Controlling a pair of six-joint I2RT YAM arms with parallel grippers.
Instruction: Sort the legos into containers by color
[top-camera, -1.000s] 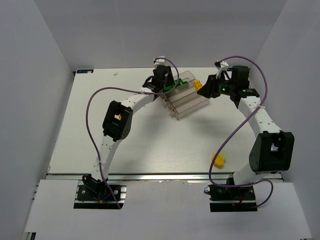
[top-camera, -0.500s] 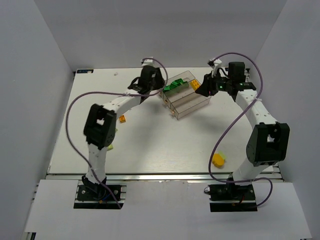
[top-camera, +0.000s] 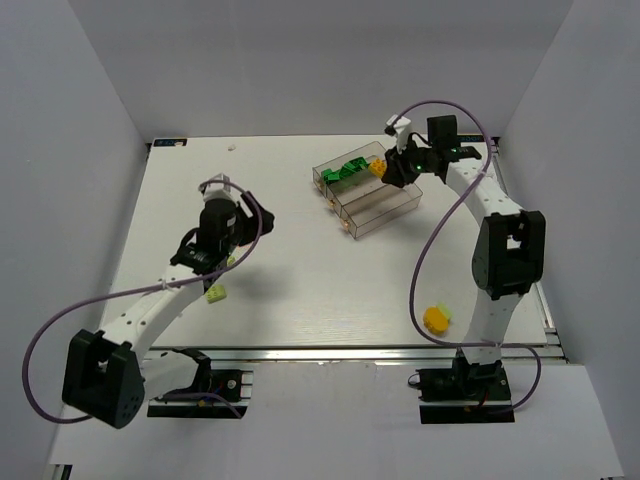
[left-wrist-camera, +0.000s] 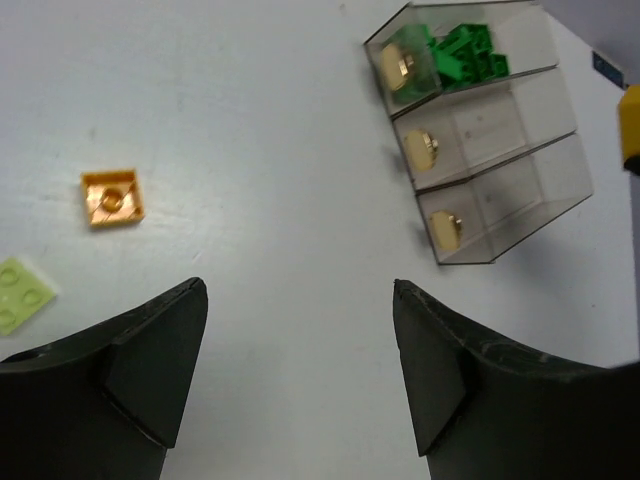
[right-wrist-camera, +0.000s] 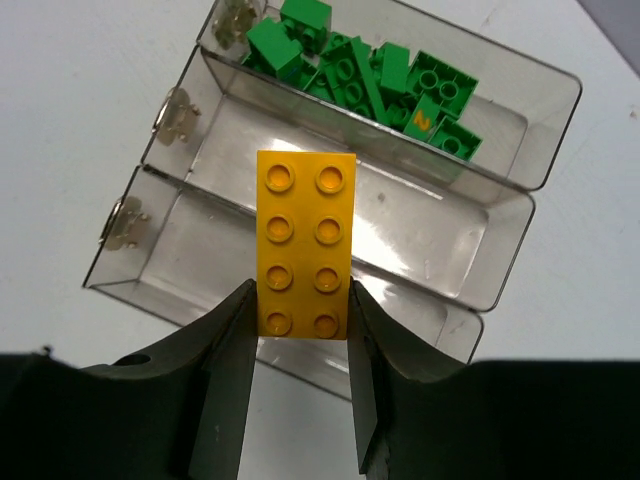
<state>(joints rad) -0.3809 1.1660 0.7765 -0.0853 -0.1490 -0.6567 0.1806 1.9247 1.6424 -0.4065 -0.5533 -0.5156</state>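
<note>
Clamping a yellow brick (right-wrist-camera: 304, 243) above the tray's (right-wrist-camera: 548, 150) two empty near troughs, right gripper (right-wrist-camera: 300, 300) seemingly needed only to lower and release; left gripper (left-wrist-camera: 298, 300) gaped empty near an orange brick (left-wrist-camera: 112, 199).

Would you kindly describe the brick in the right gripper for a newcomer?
Find the clear brownish three-trough tray. Above it, the right gripper pinches a yellow-orange eight-stud brick, unlike the green bricks in one trough.
</note>
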